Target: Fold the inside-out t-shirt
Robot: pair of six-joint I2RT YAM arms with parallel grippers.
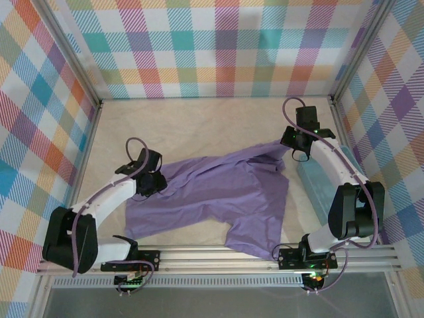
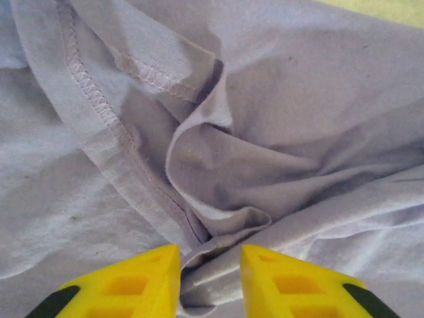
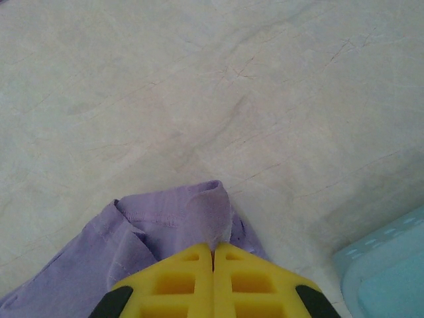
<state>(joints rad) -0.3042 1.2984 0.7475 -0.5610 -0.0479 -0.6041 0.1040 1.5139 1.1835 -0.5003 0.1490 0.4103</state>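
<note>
Between the yellow fingers (image 2: 149, 281) of the left gripper (image 2: 209, 265), a bunched fold of the inside-out t-shirt (image 1: 212, 199) lies in the gap. The cloth is loose there, jaws part-way open. Just ahead of those tips and off to their left, a stitched seam (image 2: 89, 93) runs away across the fabric, its raw side showing.

Over to the right gripper (image 3: 213, 255): fingers pressed flat together, and a small lavender corner pokes out from under the tips, so it's clamped on the shirt's edge. Ahead of it lies bare cream table (image 3: 232, 86). Low to its right sits the corner of a light blue basket (image 3: 391, 265).

From above, the left arm (image 1: 99, 199) bends at a low elbow and stretches forward and inward, wrist down at the shirt's left edge. The right arm (image 1: 338, 165) climbs from its base, folds at the elbow and reaches far out over the basket, wrist turned inward to the shirt's far right corner. The shirt hangs from the right gripper, its body spread on the table toward the arm bases.
</note>
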